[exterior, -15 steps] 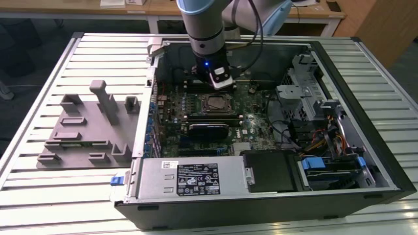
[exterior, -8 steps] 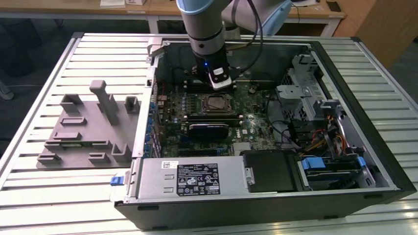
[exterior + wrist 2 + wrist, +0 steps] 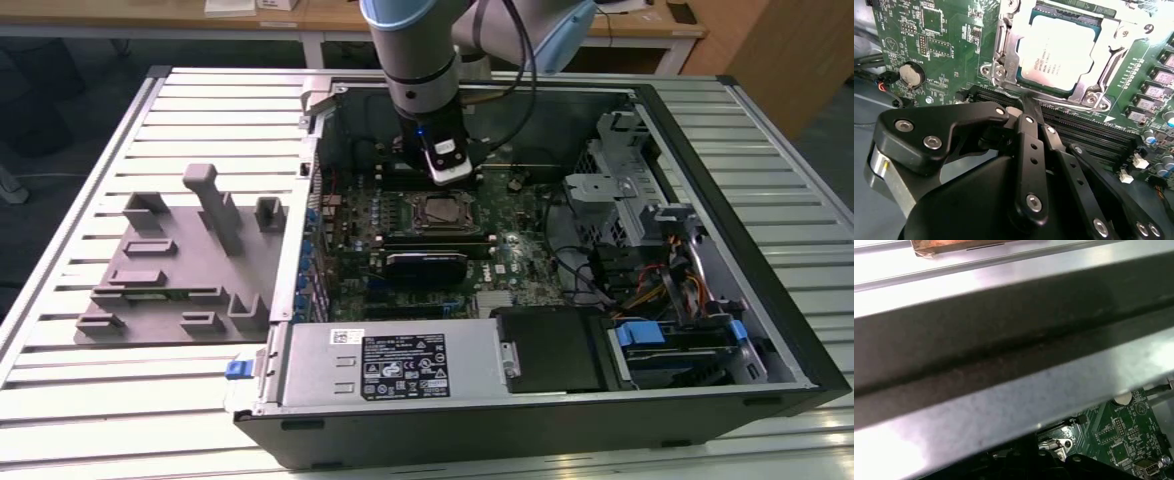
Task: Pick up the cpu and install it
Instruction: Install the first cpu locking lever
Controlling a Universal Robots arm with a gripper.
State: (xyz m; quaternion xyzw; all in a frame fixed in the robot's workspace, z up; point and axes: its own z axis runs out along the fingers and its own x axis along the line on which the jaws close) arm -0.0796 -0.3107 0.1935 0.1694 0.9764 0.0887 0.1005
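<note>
The cpu [image 3: 1059, 52], a flat square chip with a silvery lid, lies inside the metal-framed socket [image 3: 1004, 55] on the green motherboard [image 3: 939, 35]. In the exterior view the cpu [image 3: 438, 210] sits in the middle of the open computer case. My gripper [image 3: 1029, 102] hangs just beside the socket's edge, over the black memory slots. Its black fingers [image 3: 1030, 145] are shut together with nothing between them. In the exterior view the gripper [image 3: 449, 178] is just behind the socket, a little above the board.
A grey plastic tray [image 3: 174, 260] lies on the slatted table at the exterior view's left. The case wall [image 3: 1004, 340] stands close behind the arm. A power supply [image 3: 387, 365], a drive cage [image 3: 667, 250] and cables [image 3: 627, 280] crowd the front and right. A coin battery [image 3: 910, 74] sits on the board.
</note>
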